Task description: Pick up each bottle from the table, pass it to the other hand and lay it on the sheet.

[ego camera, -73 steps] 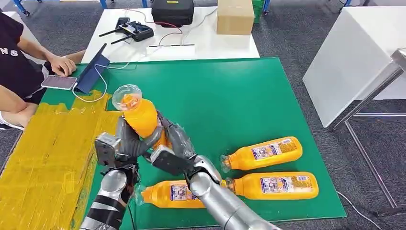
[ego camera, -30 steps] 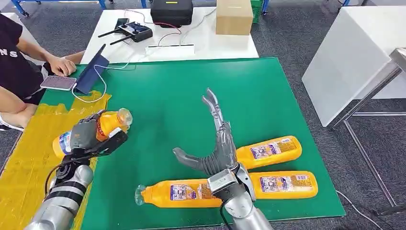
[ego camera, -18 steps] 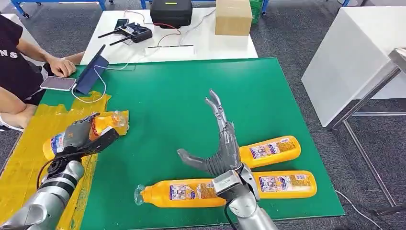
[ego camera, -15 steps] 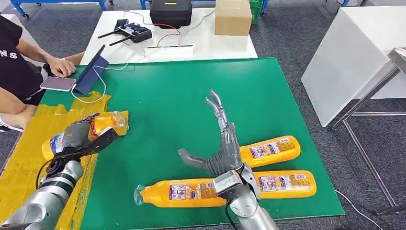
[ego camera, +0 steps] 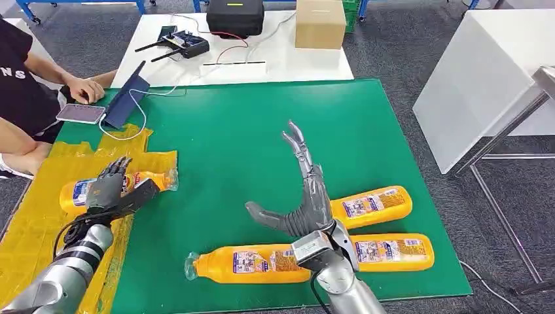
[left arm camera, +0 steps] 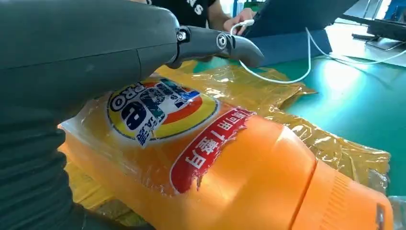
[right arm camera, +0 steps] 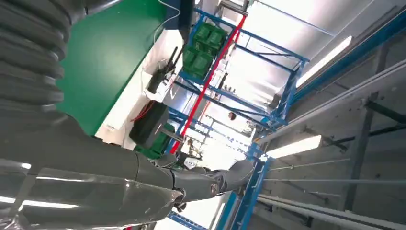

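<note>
Lying on the crinkled yellow plastic sheet, an orange plastic bottle sits under the left hand (fingers spread apart); the right hand, fingers splayed, hovers above three orange bottles on the green mat.

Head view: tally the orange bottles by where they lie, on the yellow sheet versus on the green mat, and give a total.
On the yellow sheet: 1, the bottle under the left hand.
On the green mat: 3, the near bottle, the right bottle, the far bottle.
Total: 4 bottles.
</note>
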Robot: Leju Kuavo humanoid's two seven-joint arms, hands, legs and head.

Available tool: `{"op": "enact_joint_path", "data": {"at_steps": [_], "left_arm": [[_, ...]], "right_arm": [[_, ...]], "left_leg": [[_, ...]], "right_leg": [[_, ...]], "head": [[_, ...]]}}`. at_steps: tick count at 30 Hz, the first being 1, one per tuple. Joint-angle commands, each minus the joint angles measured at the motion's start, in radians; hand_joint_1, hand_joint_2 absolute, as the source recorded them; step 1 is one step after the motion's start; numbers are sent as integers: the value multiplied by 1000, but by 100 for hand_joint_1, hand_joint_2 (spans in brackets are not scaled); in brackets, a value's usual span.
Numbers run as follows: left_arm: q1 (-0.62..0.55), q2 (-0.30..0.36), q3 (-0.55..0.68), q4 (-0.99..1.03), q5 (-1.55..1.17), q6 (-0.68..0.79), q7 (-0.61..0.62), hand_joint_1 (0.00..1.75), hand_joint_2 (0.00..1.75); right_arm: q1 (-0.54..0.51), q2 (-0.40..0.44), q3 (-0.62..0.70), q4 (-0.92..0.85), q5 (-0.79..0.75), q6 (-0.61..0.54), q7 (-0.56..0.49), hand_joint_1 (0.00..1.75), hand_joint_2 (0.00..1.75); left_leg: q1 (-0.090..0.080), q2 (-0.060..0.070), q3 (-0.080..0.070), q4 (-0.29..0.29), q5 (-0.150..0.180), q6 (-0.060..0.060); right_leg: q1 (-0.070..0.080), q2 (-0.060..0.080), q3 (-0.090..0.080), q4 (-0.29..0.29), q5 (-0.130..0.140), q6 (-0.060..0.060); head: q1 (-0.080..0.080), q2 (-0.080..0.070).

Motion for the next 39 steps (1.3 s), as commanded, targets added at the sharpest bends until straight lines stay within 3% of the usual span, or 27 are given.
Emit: {"op": "enact_joint_path", "data": {"at_steps": [1,10,12,17,18,23,28,36,39], "left_arm": [[-28,-9,23,76,1,-13,1,0,175],[-28,-12,24,80,7,-33,-8,0,175],[-23,-23,53,69,82,-135,-95,0,175],[-1,-45,87,0,224,-190,-200,0,175],[19,-57,129,-48,330,-261,-303,0,175],[149,-96,156,-392,696,-546,-443,0,175],[224,-109,135,-607,853,-667,-429,0,175],[274,-150,109,-775,906,-637,-430,0,175],[306,-170,94,-839,945,-666,-438,0,175]], "right_arm": [[-43,-29,1,46,2,1,4,0,175],[-45,-29,-1,49,2,1,5,0,175],[-46,-30,-10,47,1,3,3,0,175],[-45,-29,-36,45,-1,20,-3,0,175],[-44,-30,-38,46,0,22,-5,0,175],[-26,-30,-52,41,14,26,-10,0,175],[-20,-32,-53,40,94,-6,12,0,175],[-29,-45,-15,84,189,-25,48,0,175],[-38,-76,65,110,298,9,89,0,175]], "left_leg": [[1,0,2,0,0,-1],[1,0,2,0,-1,-1],[1,0,2,0,-1,-1],[0,-1,3,-1,0,0],[0,-1,3,-1,0,0],[1,-2,3,-1,0,0],[1,3,4,0,-2,-1],[1,1,1,0,-1,0],[1,2,0,0,-1,0]], "right_leg": [[1,0,2,-1,0,0],[1,0,2,-1,0,0],[1,0,3,-1,0,0],[0,-2,3,-1,0,0],[1,-2,4,-1,0,0],[1,-2,5,-3,0,0],[2,2,4,-2,-1,0],[1,0,1,-2,0,0],[1,1,0,-2,0,0]], "head": [[0,0],[0,0],[0,0],[0,0],[0,0],[0,0],[0,0],[0,0],[0,0]]}}
